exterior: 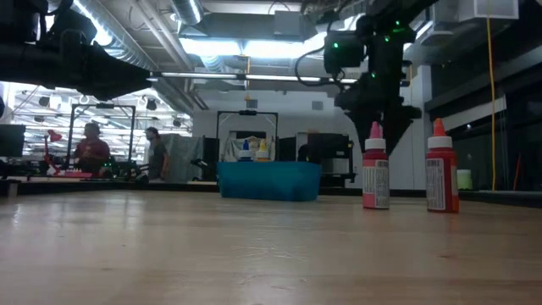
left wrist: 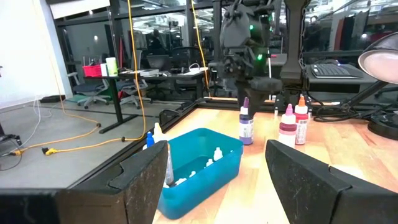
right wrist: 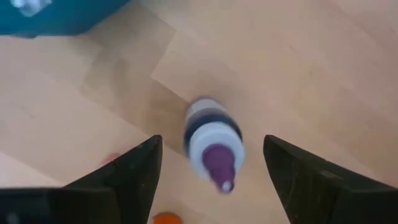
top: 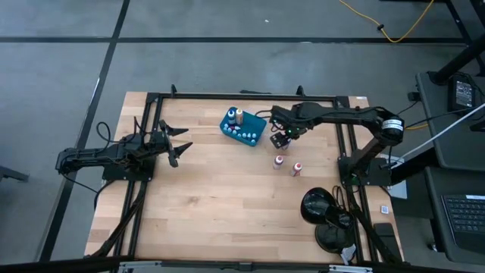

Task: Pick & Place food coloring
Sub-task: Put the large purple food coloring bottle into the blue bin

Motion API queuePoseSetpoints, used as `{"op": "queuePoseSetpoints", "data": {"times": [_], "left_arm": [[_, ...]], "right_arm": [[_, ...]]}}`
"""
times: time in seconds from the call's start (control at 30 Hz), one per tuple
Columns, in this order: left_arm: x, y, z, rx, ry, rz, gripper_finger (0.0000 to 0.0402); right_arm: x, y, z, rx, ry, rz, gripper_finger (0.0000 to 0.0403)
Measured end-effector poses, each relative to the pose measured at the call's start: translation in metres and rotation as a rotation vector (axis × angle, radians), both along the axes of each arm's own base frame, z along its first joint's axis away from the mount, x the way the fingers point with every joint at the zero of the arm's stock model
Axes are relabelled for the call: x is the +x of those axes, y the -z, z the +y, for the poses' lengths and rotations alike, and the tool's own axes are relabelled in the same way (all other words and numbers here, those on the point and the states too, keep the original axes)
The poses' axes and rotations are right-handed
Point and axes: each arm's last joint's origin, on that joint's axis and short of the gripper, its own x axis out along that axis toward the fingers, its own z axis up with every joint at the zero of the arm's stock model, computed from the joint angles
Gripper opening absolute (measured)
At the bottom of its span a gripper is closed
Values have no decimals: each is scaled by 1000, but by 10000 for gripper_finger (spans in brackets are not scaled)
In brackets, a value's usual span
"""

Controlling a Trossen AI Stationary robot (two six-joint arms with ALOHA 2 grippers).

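a teal-blue rounded rectangular plastic tray (top: 258,133) sits toward the far middle of the light wooden plank worktop (top: 220,205). a black domed desk lamp (top: 317,206) stands at the near right corner. a yellow cable (top: 394,30) loops across the grey floor (top: 61,68) beyond. two people (exterior: 91,146) stand far off behind.

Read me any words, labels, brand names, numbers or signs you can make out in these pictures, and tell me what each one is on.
No text can be read in any view.
Two red bottles: white labels with print, too small and blurred to read.
Purple-capped bottle under the right gripper: label too blurred.
Bottles in the blue tray: labels too small.
Screens by the table: nothing legible.
Left gripper waits at the table's left, bearing no markings.
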Motion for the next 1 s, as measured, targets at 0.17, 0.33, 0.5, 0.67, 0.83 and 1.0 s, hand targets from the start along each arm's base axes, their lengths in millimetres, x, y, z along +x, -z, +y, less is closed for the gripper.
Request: {"op": "queuePoseSetpoints", "data": {"times": [0.17,0.33,0.5,0.67,0.83,1.0], "left_arm": [[0,0,0,0,0,0,267],[0,0,0,0,0,0,267],[0,0,0,0,0,0,267],[0,0,0,0,0,0,267],[0,0,0,0,0,0,267],[0,0,0,0,0,0,267]], "right_arm": [[1,5,0,-10,-23,-10,268],[2,4,0,-13,-26,-18,244],[0,4,2,-3,-25,5,205],[-3,5,2,8,-25,30,167],[-3,3,2,-3,-34,24,134],[-3,-2,2,-16,-57,6,118]]}}
